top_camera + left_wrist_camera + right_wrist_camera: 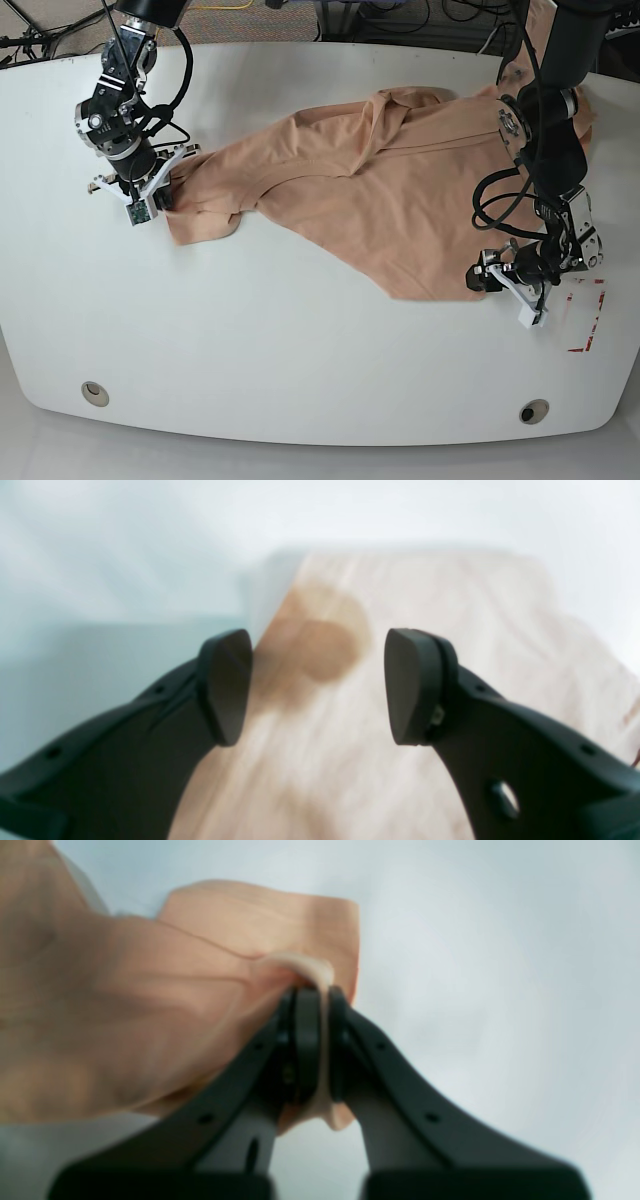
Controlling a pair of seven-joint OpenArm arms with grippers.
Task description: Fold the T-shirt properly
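- Nearest the base camera, the left gripper [490,277] hangs low at the bottom corner of the T-shirt [400,190], its jaws spread wide with nothing between them (the wrist view shows both dark pads [227,685] well apart, blurred peach cloth lying beneath and beyond them).
- From that corner the peach-pink T-shirt spreads up and across the white table [300,340], rumpled and unfolded, its broad body toward the left arm's side and one short sleeve reaching out toward the right arm.
- Across the table, the right gripper [163,185] is clamped tight on the edge of that sleeve; in its wrist view a pale fold of cloth [305,967] is pinched between the closed pads [306,1040] and a small tuft pokes out below them, while the rest of the fabric trails away to the left of the frame.
- A short red corner mark [590,325] sits on the table just outside the left gripper, clear of the shirt.
- Farthest back, the shirt's upper edge bunches near the left arm's upper links, close to the table's rear rim (the print on the chest cannot be made out in any view).
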